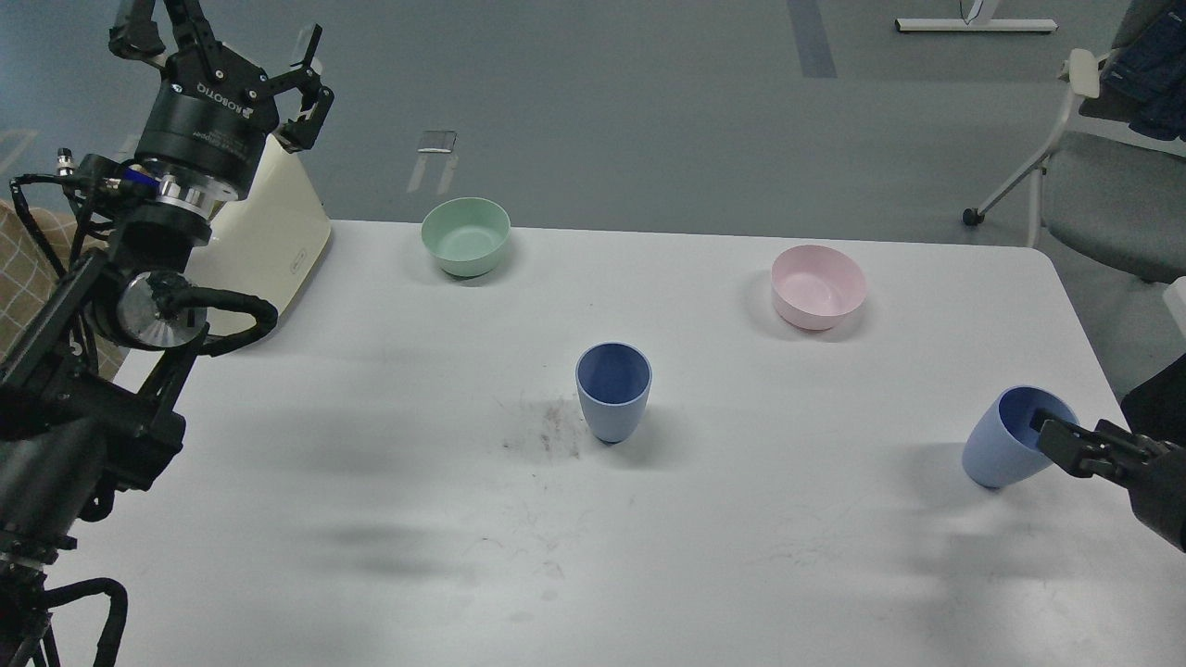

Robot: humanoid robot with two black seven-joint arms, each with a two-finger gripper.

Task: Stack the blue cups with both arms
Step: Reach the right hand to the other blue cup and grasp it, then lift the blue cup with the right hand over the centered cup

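One pale-blue cup stands upright near the middle of the white table. A second blue cup stands near the right edge, its mouth leaning right. My right gripper comes in low from the right edge, and its dark tip overlaps that cup's rim and mouth. Its two fingers cannot be told apart. My left gripper is raised high at the far left, above the table's back corner. Its fingers are spread open and hold nothing, far from both cups.
A mint-green bowl sits at the back centre-left and a pink bowl at the back right. A cream appliance stands behind my left arm. A chair is beyond the table's right corner. A dark smudge lies left of the middle cup.
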